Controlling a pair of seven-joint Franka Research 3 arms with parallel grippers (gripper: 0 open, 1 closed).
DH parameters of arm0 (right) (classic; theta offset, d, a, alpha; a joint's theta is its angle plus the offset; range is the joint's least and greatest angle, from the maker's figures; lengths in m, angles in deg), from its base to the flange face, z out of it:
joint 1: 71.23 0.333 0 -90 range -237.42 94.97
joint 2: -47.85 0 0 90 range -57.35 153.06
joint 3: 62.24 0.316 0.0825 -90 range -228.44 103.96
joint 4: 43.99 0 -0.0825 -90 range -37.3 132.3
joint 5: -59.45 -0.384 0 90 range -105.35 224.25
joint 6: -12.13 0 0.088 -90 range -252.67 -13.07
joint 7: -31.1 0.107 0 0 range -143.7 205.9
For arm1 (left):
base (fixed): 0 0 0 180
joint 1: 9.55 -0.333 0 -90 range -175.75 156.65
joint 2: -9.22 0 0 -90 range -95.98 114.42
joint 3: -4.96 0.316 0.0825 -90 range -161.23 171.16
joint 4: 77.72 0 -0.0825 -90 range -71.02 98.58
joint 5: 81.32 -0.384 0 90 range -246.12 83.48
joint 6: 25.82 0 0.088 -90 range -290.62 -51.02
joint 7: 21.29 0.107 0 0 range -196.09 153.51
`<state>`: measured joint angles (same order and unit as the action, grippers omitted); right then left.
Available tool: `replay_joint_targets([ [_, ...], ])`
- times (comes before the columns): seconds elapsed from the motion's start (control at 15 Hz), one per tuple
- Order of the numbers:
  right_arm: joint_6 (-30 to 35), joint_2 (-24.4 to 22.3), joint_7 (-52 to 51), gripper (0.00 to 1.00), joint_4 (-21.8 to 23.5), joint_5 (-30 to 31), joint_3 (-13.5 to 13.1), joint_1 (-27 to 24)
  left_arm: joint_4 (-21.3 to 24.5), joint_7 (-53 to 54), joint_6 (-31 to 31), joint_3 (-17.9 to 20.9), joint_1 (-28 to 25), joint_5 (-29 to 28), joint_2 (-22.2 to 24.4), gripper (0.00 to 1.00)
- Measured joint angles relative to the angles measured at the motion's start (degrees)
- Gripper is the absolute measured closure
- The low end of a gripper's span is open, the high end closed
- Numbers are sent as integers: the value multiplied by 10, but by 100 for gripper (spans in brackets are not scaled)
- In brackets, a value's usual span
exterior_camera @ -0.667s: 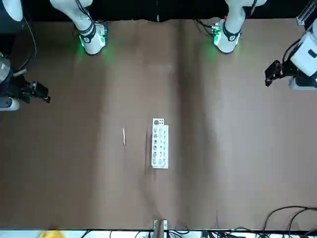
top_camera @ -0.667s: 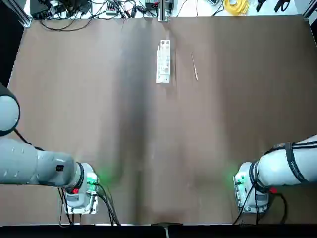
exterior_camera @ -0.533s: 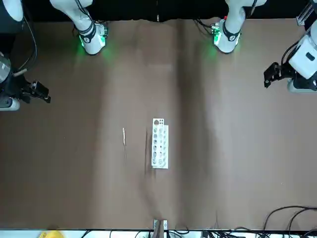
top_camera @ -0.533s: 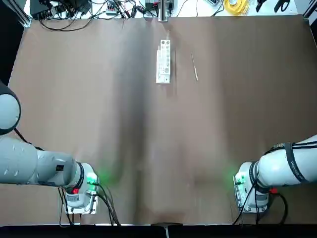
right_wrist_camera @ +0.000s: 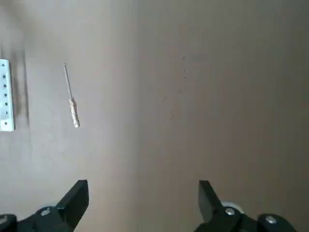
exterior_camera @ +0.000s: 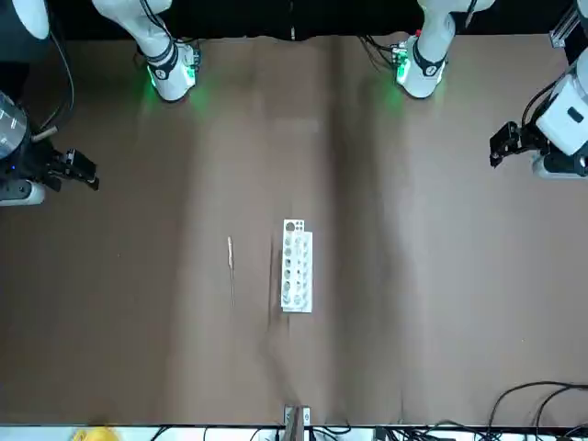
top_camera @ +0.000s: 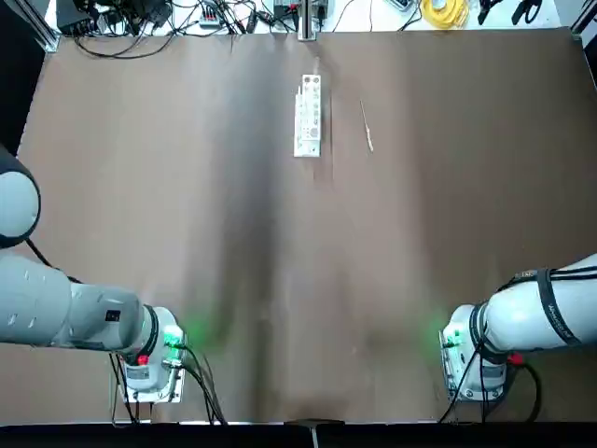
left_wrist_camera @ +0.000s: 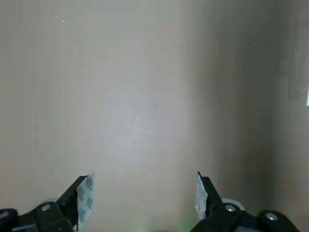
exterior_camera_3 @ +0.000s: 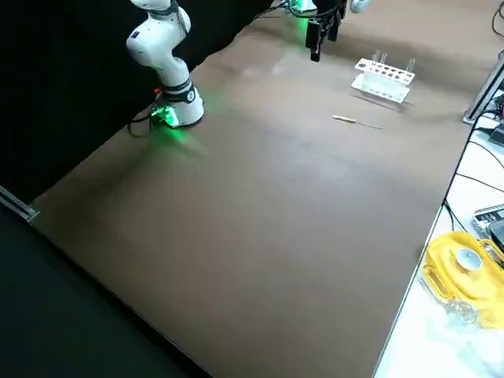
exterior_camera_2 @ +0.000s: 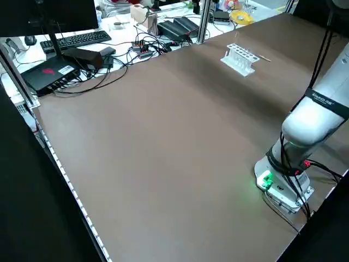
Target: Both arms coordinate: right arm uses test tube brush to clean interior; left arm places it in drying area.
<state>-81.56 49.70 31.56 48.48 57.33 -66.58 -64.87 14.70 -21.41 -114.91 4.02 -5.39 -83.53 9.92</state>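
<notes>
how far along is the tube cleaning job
Nothing looks done yet. The test tube brush lies untouched on the table beside the white rack. The right gripper and left gripper are both open and empty, far from them. Brushing and racking remain.

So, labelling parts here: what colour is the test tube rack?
White, clearest in the top view: rack.

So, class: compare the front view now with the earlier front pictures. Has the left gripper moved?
Yes. The left gripper has shifted slightly down the picture, away from its green-lit base and toward the test tube rack's end of the table.
</notes>
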Motion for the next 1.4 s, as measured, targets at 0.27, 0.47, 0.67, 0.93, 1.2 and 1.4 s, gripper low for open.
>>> replay_joint_targets([
  [0.27, -2, 5, 0, 0, 3, 0, 2, 43, -12, 55, -17, 1, -1, 32, -34, 0],
  [0.47, -40, 39, 3, 0, 6, 0, 4, 94, -29, 119, -19, -2, 3, 81, -56, 0],
  [0.67, -100, 92, 4, 0, 10, -5, 5, 125, -32, 194, -33, -4, 3, 152, -74, 0],
  [0.93, -213, 185, 4, 0, 15, -22, 5, 149, -33, 311, -69, -2, -10, 242, -120, 0],
  [1.2, -318, 299, 6, 0, -8, -23, 5, 190, -38, 401, -90, -2, -30, 315, -163, 0],
  [1.4, -319, 355, 7, 0, -54, -23, 5, 202, -42, 401, -90, -2, -30, 316, -164, 0],
])
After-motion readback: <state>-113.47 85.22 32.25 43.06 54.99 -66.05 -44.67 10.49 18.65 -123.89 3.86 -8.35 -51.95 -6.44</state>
